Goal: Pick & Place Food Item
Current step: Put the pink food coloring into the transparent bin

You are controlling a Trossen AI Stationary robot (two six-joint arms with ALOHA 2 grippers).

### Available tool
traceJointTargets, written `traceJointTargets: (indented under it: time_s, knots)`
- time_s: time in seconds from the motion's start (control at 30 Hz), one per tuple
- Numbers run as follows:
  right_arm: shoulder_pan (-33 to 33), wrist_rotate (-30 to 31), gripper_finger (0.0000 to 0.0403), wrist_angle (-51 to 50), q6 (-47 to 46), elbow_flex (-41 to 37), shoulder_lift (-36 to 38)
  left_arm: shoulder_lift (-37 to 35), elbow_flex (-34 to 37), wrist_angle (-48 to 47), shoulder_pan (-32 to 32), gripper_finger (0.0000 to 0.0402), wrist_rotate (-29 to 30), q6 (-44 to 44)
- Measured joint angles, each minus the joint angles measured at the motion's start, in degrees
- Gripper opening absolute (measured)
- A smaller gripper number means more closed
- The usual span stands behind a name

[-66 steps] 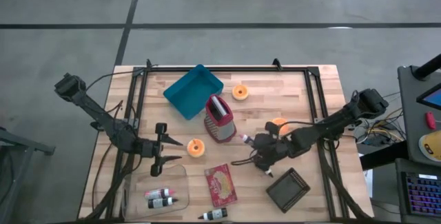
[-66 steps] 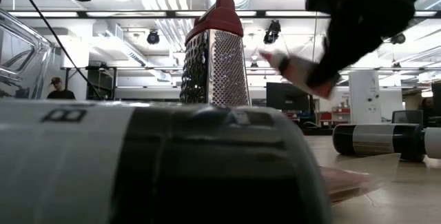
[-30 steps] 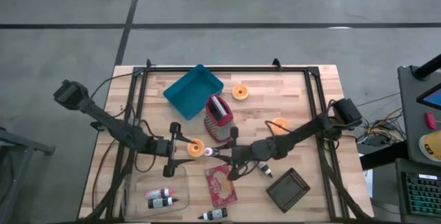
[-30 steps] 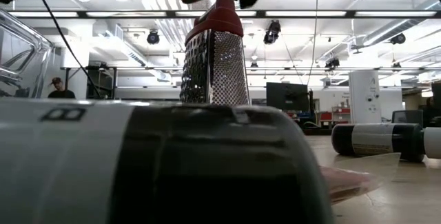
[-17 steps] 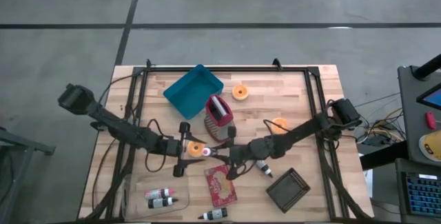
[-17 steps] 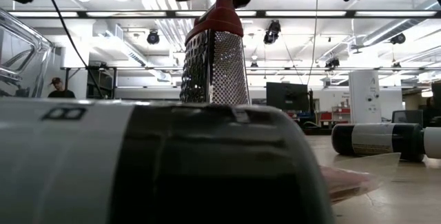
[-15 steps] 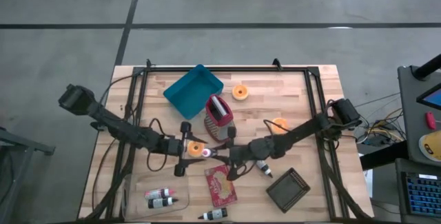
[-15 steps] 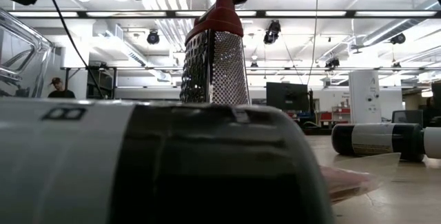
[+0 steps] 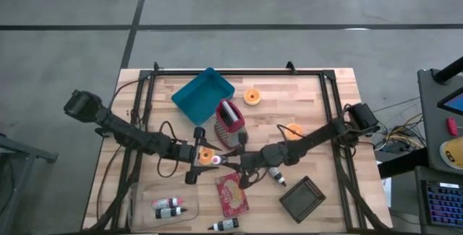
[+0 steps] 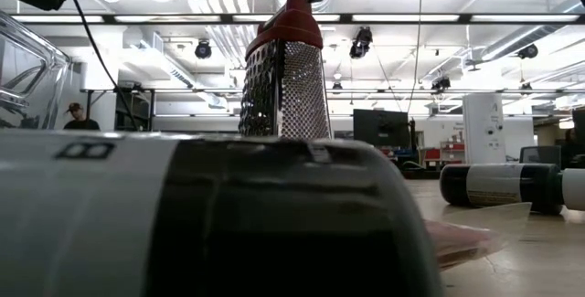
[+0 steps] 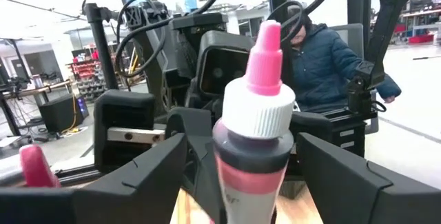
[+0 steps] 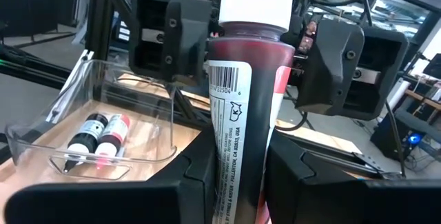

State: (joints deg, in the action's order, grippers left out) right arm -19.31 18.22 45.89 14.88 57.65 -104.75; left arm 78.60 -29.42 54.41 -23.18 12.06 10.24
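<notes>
A small bottle (image 11: 251, 138) of dark red liquid, with a white cap and pink nozzle, hangs above the table's middle. My right gripper (image 9: 233, 164) is shut on it and reaches in from the table's right. My left gripper (image 9: 196, 155) comes from the left and is open. Its two fingers (image 11: 138, 176) stand on either side of the bottle's cap end (image 9: 216, 160) without touching it. Under the bottle an orange round item (image 9: 205, 152) lies on the table. My right gripper pinches the bottle's labelled body (image 12: 234, 134) between its two fingers (image 12: 200, 176). The fingers come level from the table's right and lie across the upright bottle. The cap end (image 12: 255, 0) sticks up above the fingertips. The bottle is lifted clear of the table.
A metal grater (image 9: 230, 123) stands just behind the grippers, with a blue tray (image 9: 202, 94) and two more orange items (image 9: 252, 96) (image 9: 293, 129) beyond. Near the front lie a clear container (image 12: 103, 138) holding small bottles, a red packet (image 9: 231, 194), a black tray (image 9: 302, 199) and loose bottles (image 9: 224, 225).
My left gripper has moved toward the table's right, up to the held bottle, staying open. Its fingers now flank the cap end. My right gripper and the bottle have risen and moved toward the table's left.
</notes>
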Motion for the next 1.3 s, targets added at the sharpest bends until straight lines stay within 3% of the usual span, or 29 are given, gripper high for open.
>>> traceJointTargets:
  time_s: [0.4,0.8,1.13,1.3]
  knots:
    - [0.2,-0.3,0.0072,0.1,-0.3,0.0,0.0,2.5,-2.2,0.0,0.2,0.0265,-0.2,1.7]
    - [0.2,-0.5,0.0072,0.5,0.1,0.0,0.0,2.5,-2.2,0.1,0.2,0.0117,-0.5,4.5]
    - [0.2,-0.7,0.0073,0.5,0.2,0.0,0.1,2.5,-2.2,0.1,0.2,0.0115,-0.6,4.6]
    - [0.2,-0.7,0.013,0.4,-1.2,0.0,0.1,2.5,-2.2,0.0,0.2,0.0115,-0.7,4.6]
